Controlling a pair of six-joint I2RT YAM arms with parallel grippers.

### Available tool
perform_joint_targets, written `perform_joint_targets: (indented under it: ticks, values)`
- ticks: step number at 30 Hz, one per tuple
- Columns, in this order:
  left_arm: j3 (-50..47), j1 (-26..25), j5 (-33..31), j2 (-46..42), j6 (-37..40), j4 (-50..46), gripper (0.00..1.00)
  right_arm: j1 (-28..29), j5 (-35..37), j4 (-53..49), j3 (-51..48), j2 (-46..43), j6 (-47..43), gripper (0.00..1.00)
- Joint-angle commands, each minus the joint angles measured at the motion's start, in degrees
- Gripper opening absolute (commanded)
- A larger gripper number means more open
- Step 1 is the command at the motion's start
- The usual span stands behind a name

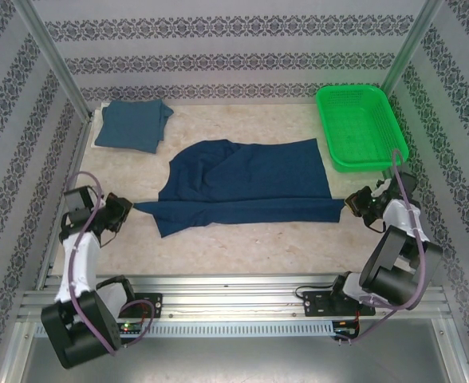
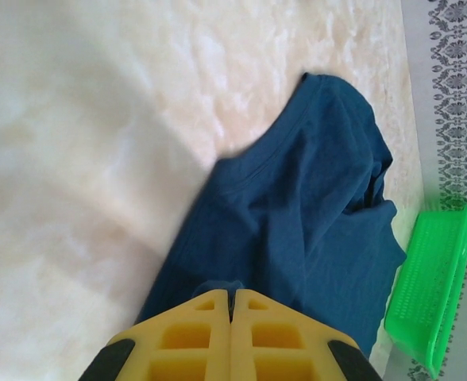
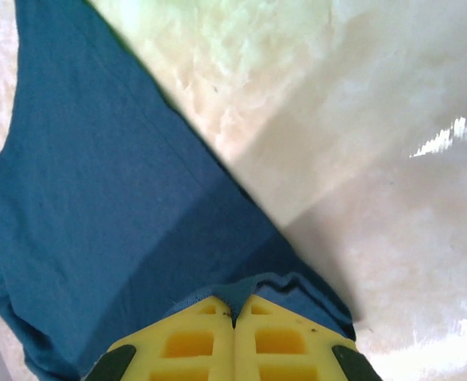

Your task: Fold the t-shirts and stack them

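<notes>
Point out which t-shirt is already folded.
The lighter teal-blue t-shirt in the far left corner, a compact folded square. The dark navy t-shirt lies loosely spread mid-table.

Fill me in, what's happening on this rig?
Both arms are working the dark blue t-shirt spread on the table. The left gripper is shut on its near-left corner, the right gripper on its near-right corner, cloth pinched between the pads. A lighter blue t-shirt lies folded at the far left; the green basket sits far right.

navy t-shirt (image 1: 250,179) spread centrally, teal t-shirt (image 1: 132,125) folded
</notes>
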Motion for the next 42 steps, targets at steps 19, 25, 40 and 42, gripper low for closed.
perform_joint_targets:
  ticks: [19, 25, 40, 42]
  values:
    - [23.1, -14.4, -6.2, 29.3, 7.1, 9.9, 0.00, 12.3, 5.8, -3.0, 17.9, 15.7, -6.7, 0.01]
    - [25.1, -14.8, -5.8, 32.3, 6.6, 10.3, 0.00, 14.0, 5.5, -2.5, 20.3, 19.4, -6.4, 0.01]
    - [30.2, -15.9, -6.6, 41.1, 4.8, 16.0, 0.05, 14.2, 6.1, -2.7, 26.3, 27.6, -7.1, 0.19]
    - [32.5, -15.8, -6.4, 41.7, 4.5, 14.5, 0.33, 14.2, 5.4, -3.5, 27.8, 28.1, -7.0, 0.36]
